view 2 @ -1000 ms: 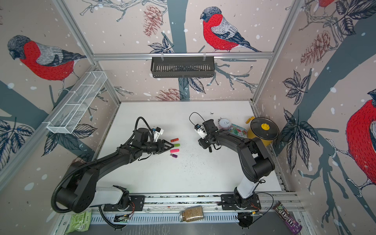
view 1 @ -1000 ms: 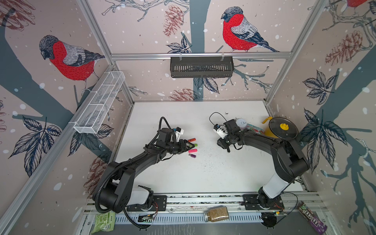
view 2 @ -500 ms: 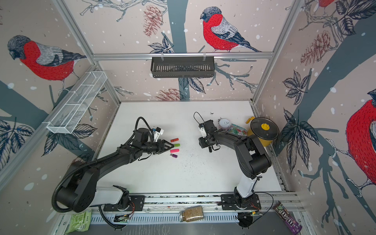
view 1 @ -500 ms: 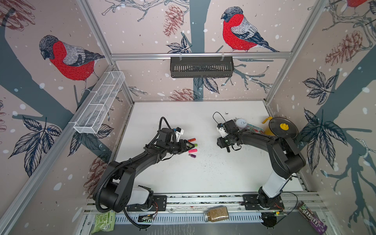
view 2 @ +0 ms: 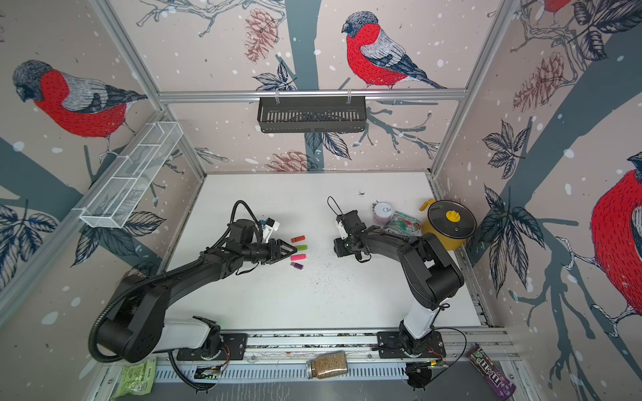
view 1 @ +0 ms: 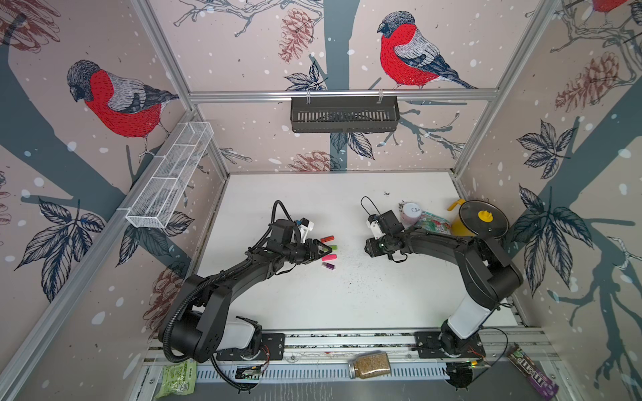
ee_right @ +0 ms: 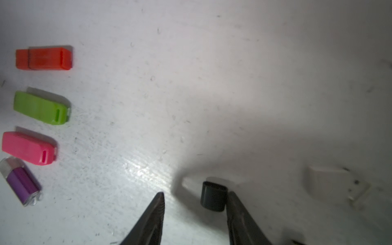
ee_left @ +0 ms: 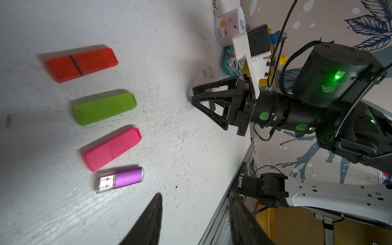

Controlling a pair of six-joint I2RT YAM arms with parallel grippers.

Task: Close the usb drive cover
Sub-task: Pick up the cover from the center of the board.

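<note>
White table (ee_right: 212, 84), black cap (ee_right: 213, 197) between right fingers (ee_right: 239, 216)

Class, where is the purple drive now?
The purple drive lies left of centre, at the row's near end beside the pink drive, in both top views.

The green drive (ee_left: 105, 108) and pink drive (ee_left: 112, 148) are smooth matt plastic. The purple drive (ee_left: 128, 177) is shiny metal. The white counter (ee_left: 180, 42) looks scratched.
</note>
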